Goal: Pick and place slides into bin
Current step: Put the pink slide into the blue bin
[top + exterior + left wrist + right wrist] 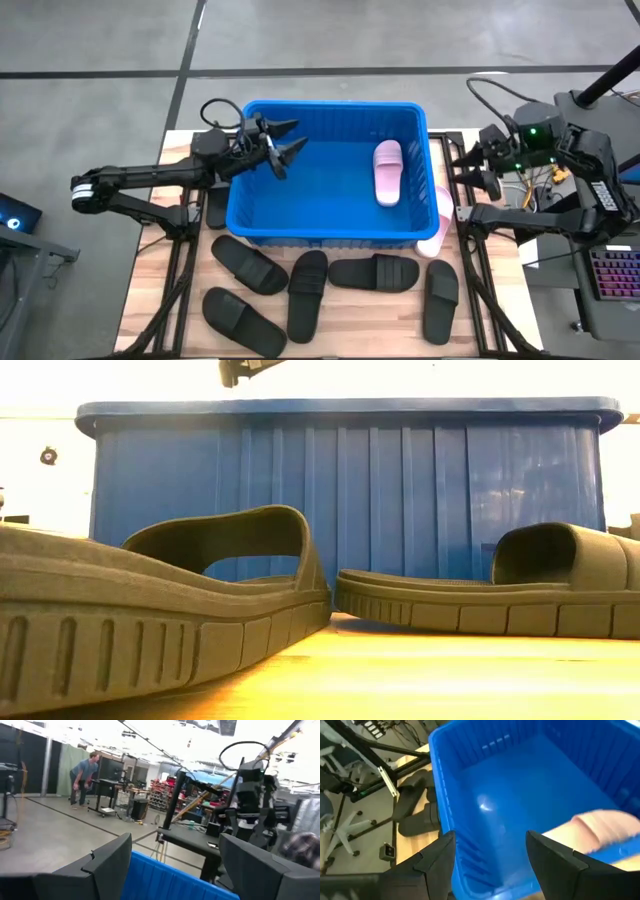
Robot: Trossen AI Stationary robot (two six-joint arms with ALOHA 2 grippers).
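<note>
The blue bin [300, 195] stands mid-table. One pale pink slide [387, 172] lies sole down on its floor near the right wall, blurred in the right wrist view [602, 831]. A second pink slide [437, 228] lies on the table at the bin's near right corner. Several black slides [307, 290] lie sole down on the table in front of the bin, and another [215, 206] lies beside its left wall. My left gripper [284, 142] hangs open above the bin's far left part, holding nothing. My right gripper [470, 170] hangs open outside the bin's right wall, holding nothing.
Beyond the table the left wrist view shows a person [82, 777] bent over far off in the room, and my right arm [250, 795] across the bin. Cables and a keyboard [615, 275] lie off the table's right edge. Bare wood [360, 325] shows between the black slides.
</note>
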